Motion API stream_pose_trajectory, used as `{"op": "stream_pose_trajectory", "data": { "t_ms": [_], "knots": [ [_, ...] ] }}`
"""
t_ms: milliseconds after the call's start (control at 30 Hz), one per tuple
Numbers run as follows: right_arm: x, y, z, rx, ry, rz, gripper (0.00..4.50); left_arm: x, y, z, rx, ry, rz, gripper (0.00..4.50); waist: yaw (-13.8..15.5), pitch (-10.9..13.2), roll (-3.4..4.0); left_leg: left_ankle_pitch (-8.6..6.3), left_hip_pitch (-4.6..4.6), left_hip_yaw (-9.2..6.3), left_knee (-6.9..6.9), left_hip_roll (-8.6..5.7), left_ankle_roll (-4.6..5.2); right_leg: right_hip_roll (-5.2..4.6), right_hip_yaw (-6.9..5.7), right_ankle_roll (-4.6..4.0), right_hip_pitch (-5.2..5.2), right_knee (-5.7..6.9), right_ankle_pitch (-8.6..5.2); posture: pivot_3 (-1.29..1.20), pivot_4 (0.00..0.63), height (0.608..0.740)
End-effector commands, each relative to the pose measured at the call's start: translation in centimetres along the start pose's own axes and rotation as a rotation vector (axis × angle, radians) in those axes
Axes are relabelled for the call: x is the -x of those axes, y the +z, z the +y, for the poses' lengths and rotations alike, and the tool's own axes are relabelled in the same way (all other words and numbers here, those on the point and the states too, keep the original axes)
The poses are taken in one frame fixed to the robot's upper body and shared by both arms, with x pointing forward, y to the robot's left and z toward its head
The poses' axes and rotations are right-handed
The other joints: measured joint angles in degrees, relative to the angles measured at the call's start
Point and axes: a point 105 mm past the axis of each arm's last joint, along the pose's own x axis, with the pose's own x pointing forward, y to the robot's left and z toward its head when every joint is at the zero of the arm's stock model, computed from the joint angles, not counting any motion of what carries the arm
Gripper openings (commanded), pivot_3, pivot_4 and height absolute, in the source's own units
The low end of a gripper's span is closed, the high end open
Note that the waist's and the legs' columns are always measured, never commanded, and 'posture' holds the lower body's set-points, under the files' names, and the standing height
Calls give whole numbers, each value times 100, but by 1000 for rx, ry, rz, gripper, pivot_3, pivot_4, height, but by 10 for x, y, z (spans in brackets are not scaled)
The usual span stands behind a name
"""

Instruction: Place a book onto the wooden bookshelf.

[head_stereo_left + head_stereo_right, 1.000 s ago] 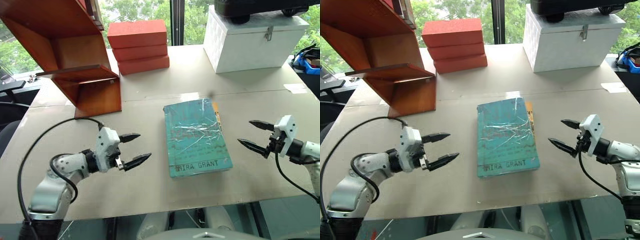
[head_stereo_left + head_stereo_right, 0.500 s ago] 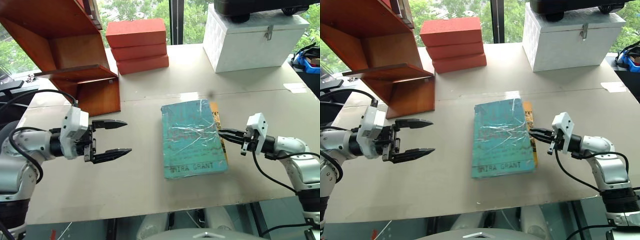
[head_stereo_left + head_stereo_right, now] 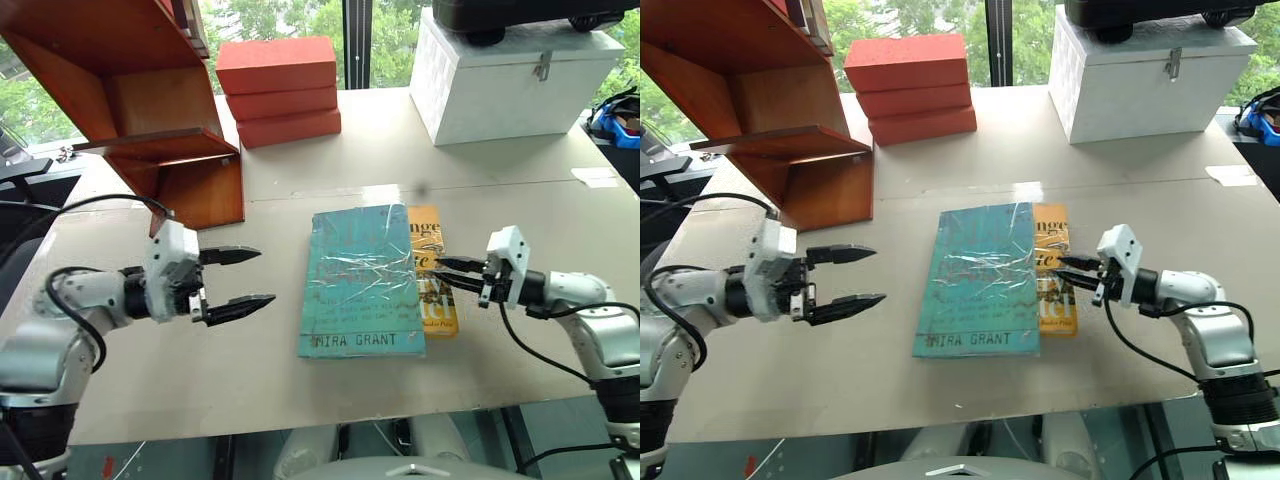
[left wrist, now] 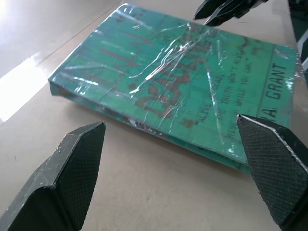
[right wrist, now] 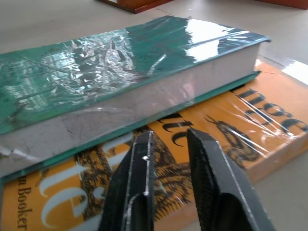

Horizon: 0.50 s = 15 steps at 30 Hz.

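Book [image 3: 362,280] overlaps a yellow book [image 3: 432,270]; right gripper [image 3: 452,272], slightly parted and empty, could push it off; left gripper [image 3: 238,280] wide open.

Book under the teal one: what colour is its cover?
Yellow-orange with dark and white lettering, on the lower book; clearest in the right wrist view.

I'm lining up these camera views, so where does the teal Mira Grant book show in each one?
Left eye view: teal book at table centre, overlapping the yellow-orange book.
Right eye view: centre, slightly further left.
Left wrist view: upper middle.
Right wrist view: upper left, above the yellow-orange book.
Shared landmark: its glossy plastic wrap.
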Motion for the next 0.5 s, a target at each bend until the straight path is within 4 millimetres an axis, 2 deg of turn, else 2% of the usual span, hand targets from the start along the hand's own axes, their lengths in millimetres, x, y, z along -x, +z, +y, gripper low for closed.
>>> {"op": "stream_pose_trajectory", "data": {
  "t_ms": [33,100,133,367,500],
  "knots": [
    [19,30,5,58,39,-40,2878,-15,-8,5,195,69,12,4500,-4,1,-2,0,0,0,0,1,0,0,0,0,0,1,0,0,150,740],
    [28,42,10,72,72,-38,3802,-25,-4,3,323,55,-29,4500,-4,1,-2,0,0,-2,-2,3,0,2,-1,1,-1,2,0,0,150,740],
    [32,48,14,75,93,-33,4437,-30,-2,3,395,49,-48,4500,-5,0,-6,0,-1,-2,0,3,0,1,0,1,0,3,0,0,150,740],
    [48,81,37,63,179,-40,4437,-41,-35,-8,895,-31,109,4500,-13,-2,-9,0,0,-2,2,3,0,4,0,2,-1,5,0,0,150,740],
    [53,89,45,45,211,-40,4437,-56,-31,-19,1008,-132,117,4500,15,-6,-15,-1,0,-8,11,1,0,0,-6,3,6,5,0,0,150,740]
  ]
}}
